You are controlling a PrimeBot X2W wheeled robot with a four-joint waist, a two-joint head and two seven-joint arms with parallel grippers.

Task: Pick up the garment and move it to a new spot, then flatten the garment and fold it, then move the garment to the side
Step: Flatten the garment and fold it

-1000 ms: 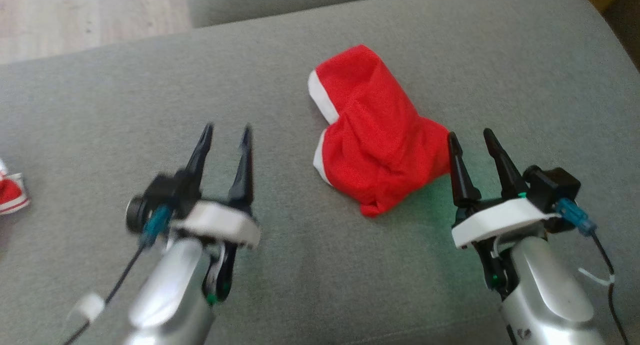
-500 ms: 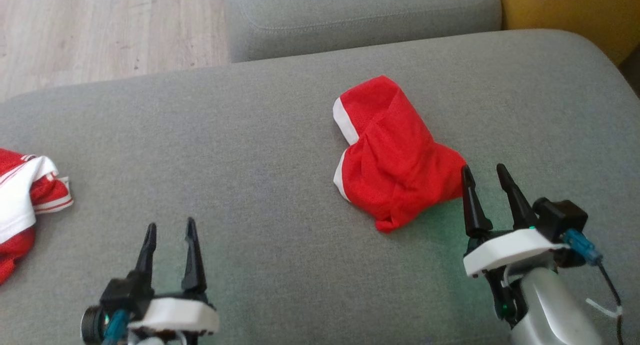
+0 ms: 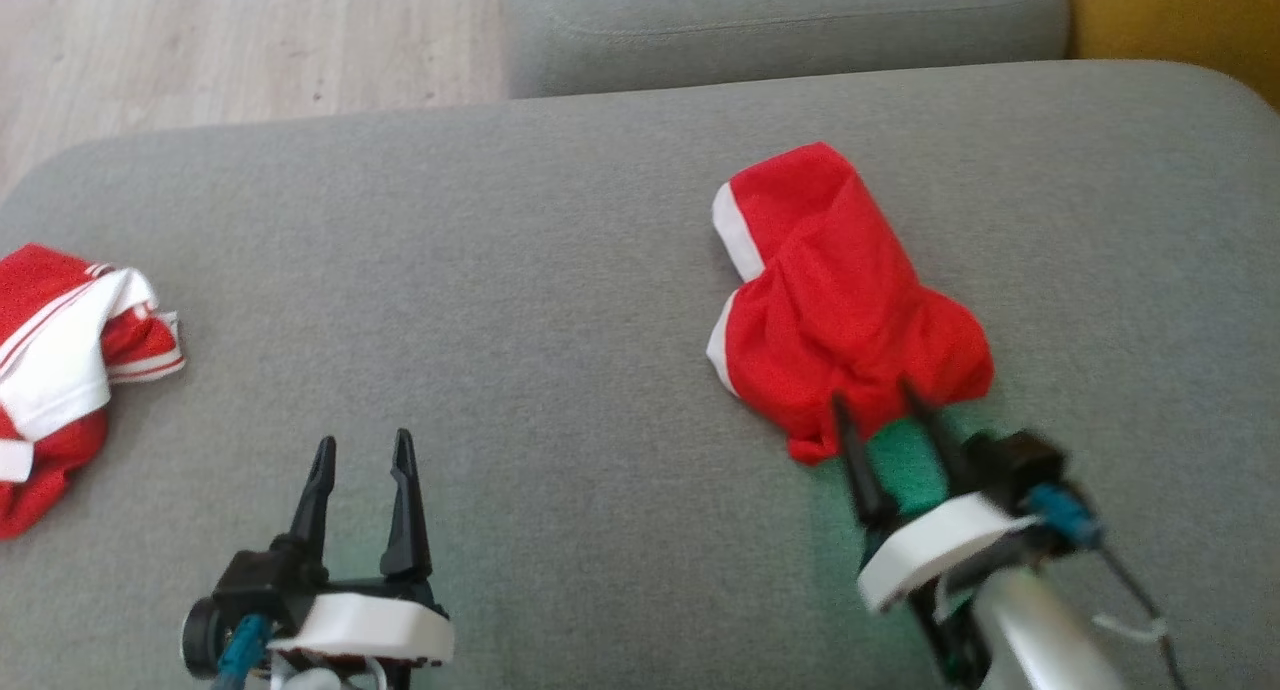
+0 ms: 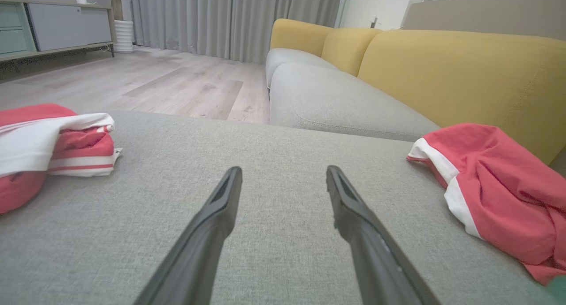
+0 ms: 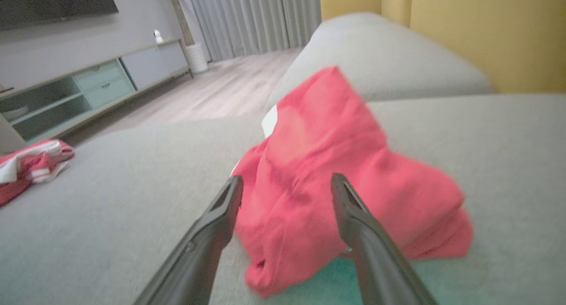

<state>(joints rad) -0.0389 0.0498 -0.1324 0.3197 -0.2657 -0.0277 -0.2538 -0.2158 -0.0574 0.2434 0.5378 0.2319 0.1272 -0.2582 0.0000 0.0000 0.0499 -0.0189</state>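
Note:
The garment [image 3: 840, 290] is a crumpled red piece with white trim, lying right of centre on the grey sofa seat [image 3: 560, 270]. My right gripper [image 3: 875, 395] is open at its near edge, fingertips just over the red cloth. In the right wrist view the garment [image 5: 318, 185] bulges between and beyond the spread fingers of that gripper [image 5: 287, 178], which grips nothing. My left gripper [image 3: 365, 438] is open and empty over bare cushion at the lower left. In the left wrist view that gripper [image 4: 284, 170] points across the seat, with the garment [image 4: 495, 185] off to the right.
A second red-and-white garment [image 3: 60, 370] is bunched at the seat's left edge. Beyond the seat lie another grey cushion [image 3: 780, 20], the yellow backrest [image 4: 464, 66] on the right and wooden floor [image 3: 200, 50] at the far left.
The camera has turned, shifting the scene rightward and bringing the second garment into view. My left gripper pulled back to the lower left. My right gripper moved left to the garment's near edge.

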